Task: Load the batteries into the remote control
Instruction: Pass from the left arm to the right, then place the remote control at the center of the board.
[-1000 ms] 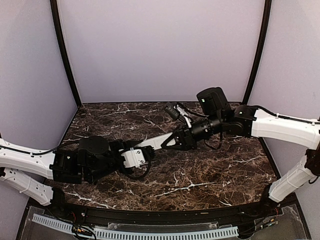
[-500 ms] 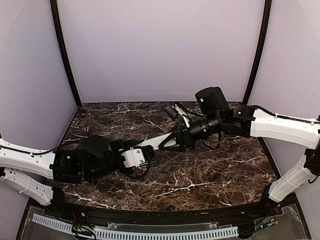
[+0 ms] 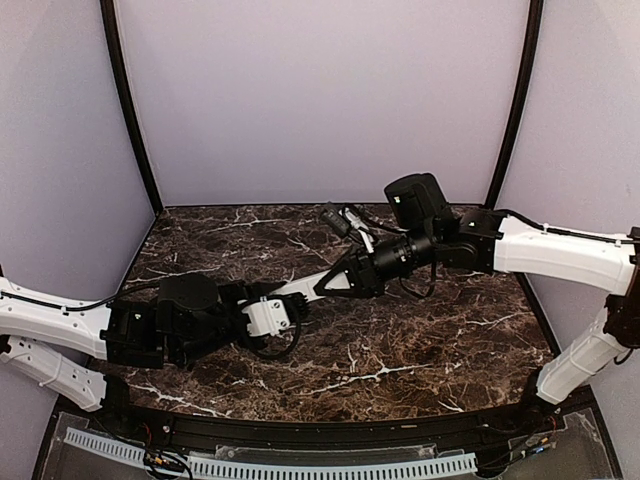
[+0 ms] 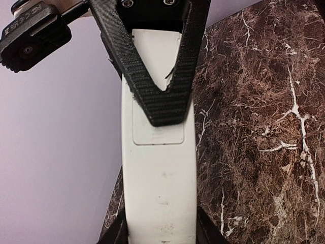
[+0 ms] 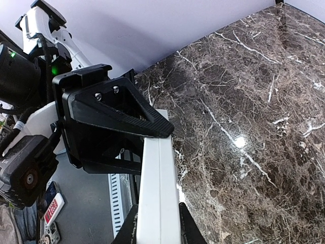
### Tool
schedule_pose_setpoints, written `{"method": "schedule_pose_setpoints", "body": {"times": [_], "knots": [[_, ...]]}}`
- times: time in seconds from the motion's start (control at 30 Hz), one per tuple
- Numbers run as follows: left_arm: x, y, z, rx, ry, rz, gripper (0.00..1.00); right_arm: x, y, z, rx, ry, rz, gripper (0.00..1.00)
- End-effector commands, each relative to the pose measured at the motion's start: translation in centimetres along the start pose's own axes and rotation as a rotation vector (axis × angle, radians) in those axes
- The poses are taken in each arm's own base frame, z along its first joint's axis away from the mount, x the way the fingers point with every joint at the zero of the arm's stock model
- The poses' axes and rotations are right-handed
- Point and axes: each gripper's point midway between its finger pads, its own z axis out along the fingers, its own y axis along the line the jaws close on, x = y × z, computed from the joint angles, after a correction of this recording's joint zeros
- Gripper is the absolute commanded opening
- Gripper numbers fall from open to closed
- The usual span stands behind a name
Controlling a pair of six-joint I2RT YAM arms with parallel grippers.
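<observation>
Smooth white remote control [image 4: 160, 178] is up above the veined brown marble table [image 4: 254, 127], bridged between both arms. Left gripper [image 4: 161, 235] clamps one end across its width, jaws narrow on the plastic. Right gripper [image 5: 157, 226] pinches the other end through its thin edge, one ribbed black wedge-shaped finger [image 4: 163, 101] lying flat over the rectangular cover panel [image 4: 158, 133].

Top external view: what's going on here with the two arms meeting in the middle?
Both arms hold the remote control between them over the table. The left gripper clamps one end and the right gripper the other, with one finger lying across the battery cover on its back. The cover looks shut, and no batteries show in any view, so whether they are loaded cannot be told.
</observation>
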Motion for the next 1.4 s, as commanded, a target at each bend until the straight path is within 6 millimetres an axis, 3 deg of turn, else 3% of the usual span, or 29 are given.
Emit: {"method": "schedule_pose_setpoints", "body": {"times": [0.0,0.1,0.17,0.2,0.23,0.3,0.37,0.5,0.63,0.8,0.97,1.37], "knots": [[-0.5,0.6,-0.5,-0.016,-0.031,-0.052,0.0,-0.7,1.2,0.6,-0.031,-0.007,-0.068,0.05],[-0.2,0.8,-0.5,-0.031,-0.016,-0.071,0.07,-0.4,1.0,0.6,-0.019,0.001,-0.066,0.01],[0.2,1.0,-0.6,-0.042,-0.001,-0.089,0.37,-0.3,0.6,0.5,0.006,0.007,-0.062,0.0],[0.2,1.1,-0.6,-0.048,0.002,-0.098,0.57,-0.2,0.2,0.5,0.031,0.011,-0.059,0.0],[0.5,1.1,-0.7,-0.052,0.012,-0.115,0.65,-0.1,-0.3,0.4,0.06,0.018,-0.057,0.0],[0.7,1.2,-0.9,-0.05,0.021,-0.145,0.9,0.1,-2.1,0.2,0.159,0.035,-0.045,0.0],[0.9,1.4,-1.3,-0.043,0.026,-0.189,0.98,0.4,-4.8,-0.3,0.317,0.055,-0.034,0.0],[1.4,1.9,-2.5,-0.041,0.035,-0.301,0.99,1.3,-10.3,-2.5,0.651,0.12,-0.018,0.0],[2.1,3.7,-4.1,-0.097,0.029,-0.423,0.99,2.4,-15.3,-5.6,0.996,0.211,-0.032,0.0],[3.6,5.2,-5.6,-0.172,0.053,-0.5,0.99,4.8,-19.9,-8.0,1.315,0.425,-0.077,0.0],[4.5,5.9,-6.4,-0.197,0.073,-0.511,0.99,7.2,-22.4,-8.3,1.457,0.61,-0.109,0.0],[5.0,6.1,-6.6,-0.217,0.084,-0.5,0.99,11.2,-24.7,-6.8,1.584,0.872,-0.253,0.02]]}}
